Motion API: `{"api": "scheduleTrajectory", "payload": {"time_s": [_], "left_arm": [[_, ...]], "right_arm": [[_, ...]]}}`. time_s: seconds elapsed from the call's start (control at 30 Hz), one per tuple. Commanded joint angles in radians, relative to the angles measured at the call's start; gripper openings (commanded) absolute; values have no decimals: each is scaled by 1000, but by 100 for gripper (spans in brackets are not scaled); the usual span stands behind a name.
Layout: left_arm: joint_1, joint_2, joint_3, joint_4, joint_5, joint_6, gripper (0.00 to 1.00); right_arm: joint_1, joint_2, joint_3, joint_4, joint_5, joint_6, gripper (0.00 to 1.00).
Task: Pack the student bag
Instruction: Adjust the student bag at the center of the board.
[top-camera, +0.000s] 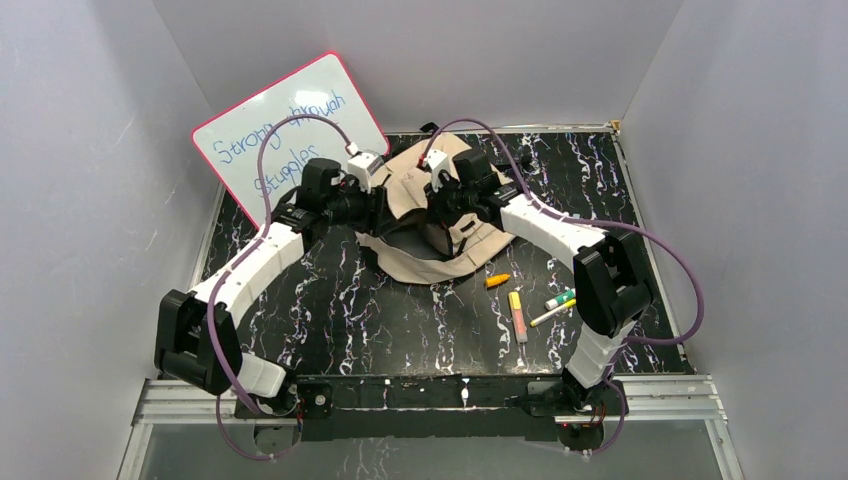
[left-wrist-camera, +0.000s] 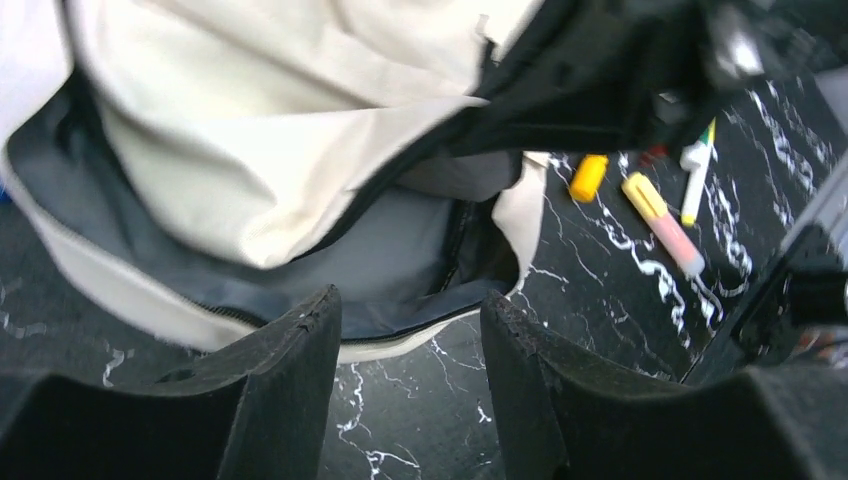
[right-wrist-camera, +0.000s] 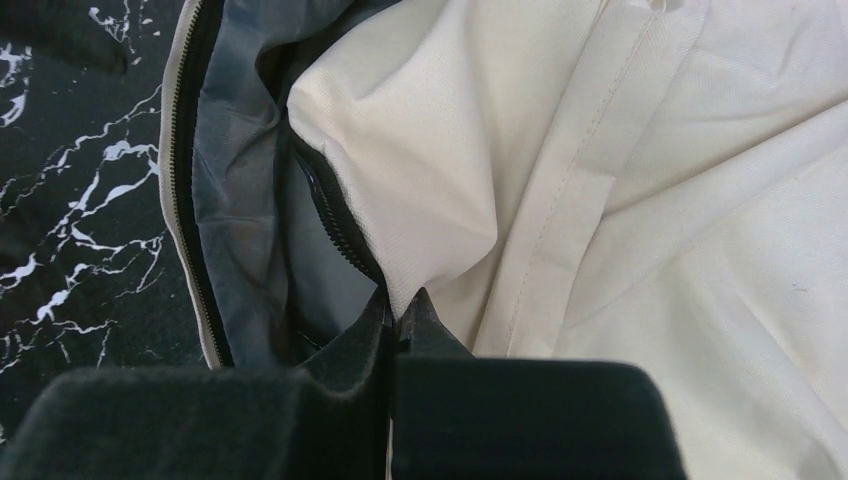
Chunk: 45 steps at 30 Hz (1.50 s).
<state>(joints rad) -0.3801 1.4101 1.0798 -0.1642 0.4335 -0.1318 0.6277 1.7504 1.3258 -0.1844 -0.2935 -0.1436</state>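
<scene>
Beige student bag gapes, rim pinched in right jaws.

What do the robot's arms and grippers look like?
The left arm and right arm have white shell links joined by chunky black joints, with a purple cable looping along each. A small white camera block sits at each wrist. The left gripper and right gripper have black, matte, wedge-shaped fingers.

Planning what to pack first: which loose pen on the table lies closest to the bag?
The short orange pen, just off the edge of the student bag; the yellow-and-pink highlighter and the green-capped marker lie farther out.
</scene>
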Motion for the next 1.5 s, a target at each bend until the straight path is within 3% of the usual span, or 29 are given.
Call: {"api": "scheduleTrajectory", "payload": {"time_s": [0.0, 0.27, 0.5, 0.8, 1.13, 1.33, 1.47], "left_arm": [[-56, -50, -21, 68, 199, 245, 52], [-152, 11, -24, 47, 251, 438, 53], [-247, 114, -9, -61, 190, 613, 54], [-287, 163, -34, -60, 29, 667, 57], [-290, 133, -86, 57, -82, 691, 57], [-299, 150, -68, 52, -65, 695, 43], [-316, 142, -71, 24, -57, 697, 28]], "right_arm": [[-46, 7, 58, 42, -143, 75, 0], [-82, -4, 27, 50, -179, 99, 0], [-97, -11, 21, 48, -199, 105, 0], [-103, -11, 3, 59, -226, 111, 0], [-105, -4, -9, 65, -240, 111, 0], [-105, -3, -5, 63, -245, 111, 0], [-105, -1, -4, 66, -272, 118, 0]]}}
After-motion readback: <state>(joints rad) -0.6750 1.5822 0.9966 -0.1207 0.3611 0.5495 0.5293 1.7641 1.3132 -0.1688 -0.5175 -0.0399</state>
